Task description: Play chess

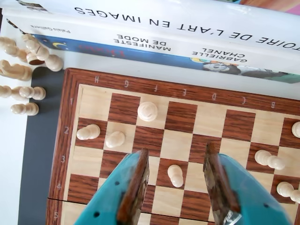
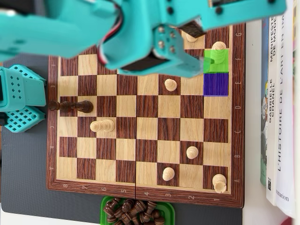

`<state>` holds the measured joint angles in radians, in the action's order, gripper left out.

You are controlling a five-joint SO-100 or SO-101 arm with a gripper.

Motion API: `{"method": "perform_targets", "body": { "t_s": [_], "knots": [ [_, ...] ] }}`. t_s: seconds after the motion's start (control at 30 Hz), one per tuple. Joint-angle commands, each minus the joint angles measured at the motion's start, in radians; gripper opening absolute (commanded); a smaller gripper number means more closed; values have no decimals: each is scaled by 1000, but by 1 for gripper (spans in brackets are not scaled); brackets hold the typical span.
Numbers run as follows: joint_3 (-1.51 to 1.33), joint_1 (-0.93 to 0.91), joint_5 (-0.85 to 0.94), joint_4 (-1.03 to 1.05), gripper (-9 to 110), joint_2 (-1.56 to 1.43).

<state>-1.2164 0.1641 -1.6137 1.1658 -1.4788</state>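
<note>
Jaws released, gripper [image 1: 176,187] hovering over white pawn [image 1: 175,176] on chessboard [image 1: 70,140], near bench's book-side edge; books [image 1: 187,28] line that edge.

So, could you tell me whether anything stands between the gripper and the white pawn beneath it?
Nothing visible does. In the wrist view the open gripper frames the white pawn between its jaws, with bare squares around it. The pale piece on the left and the pale piece on the right stand well aside.
</note>
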Motion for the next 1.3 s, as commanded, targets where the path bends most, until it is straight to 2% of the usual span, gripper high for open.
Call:
{"method": "perform_targets", "body": {
  "t_s": [0.0, 0.47, 1.03, 1.27],
  "knots": [
    [-92, -32, -5, -31, 18, -144],
    [-572, -173, -5, -35, 17, -660],
    [-1161, -262, -3, -38, 17, -1318],
    [-1430, -250, -2, -199, 17, -1511]
  ]
}}
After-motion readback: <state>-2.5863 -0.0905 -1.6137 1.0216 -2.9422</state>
